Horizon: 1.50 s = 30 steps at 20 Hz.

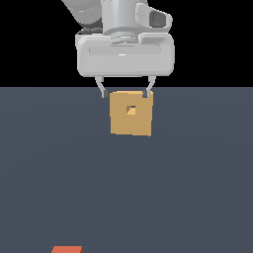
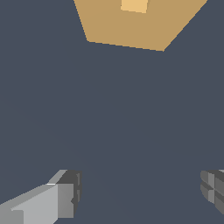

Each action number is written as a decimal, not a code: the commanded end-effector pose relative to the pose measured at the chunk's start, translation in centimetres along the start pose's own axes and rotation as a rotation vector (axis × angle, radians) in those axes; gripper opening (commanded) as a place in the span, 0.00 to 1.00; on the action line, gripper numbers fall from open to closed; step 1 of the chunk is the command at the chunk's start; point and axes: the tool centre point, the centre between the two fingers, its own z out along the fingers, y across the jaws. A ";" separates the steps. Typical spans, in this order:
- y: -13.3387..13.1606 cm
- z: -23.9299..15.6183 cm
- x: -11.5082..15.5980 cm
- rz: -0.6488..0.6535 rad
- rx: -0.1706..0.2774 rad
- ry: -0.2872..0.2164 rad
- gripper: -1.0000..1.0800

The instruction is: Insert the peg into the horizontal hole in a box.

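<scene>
The tan box [image 1: 131, 121] stands on the dark floor, with its small square hole [image 1: 131, 110] facing the exterior camera. My gripper [image 1: 125, 95] hangs above the floor, its fingers spread wide and empty. They line up with the box's top corners in the exterior view. In the wrist view the box [image 2: 135, 30] and the hole [image 2: 134, 5] lie well apart from my fingers [image 2: 65, 199], and nothing is between the fingers. Only an orange-red end of the peg [image 1: 66, 249] shows, at the exterior view's bottom edge, far from the gripper. Its pale part is out of view.
A flat dark grey floor [image 1: 197, 188] spreads around the box. The background above the floor is black. No other objects show.
</scene>
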 end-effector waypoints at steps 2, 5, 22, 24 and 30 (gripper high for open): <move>0.0 0.0 0.0 0.000 0.000 0.000 0.96; -0.1 0.2 -0.6 -0.001 0.000 0.000 0.96; -2.8 4.9 -14.7 -0.013 0.004 0.001 0.96; -3.2 5.7 -17.1 -0.015 0.004 0.002 0.96; -4.3 8.1 -24.3 -0.022 0.006 0.003 0.96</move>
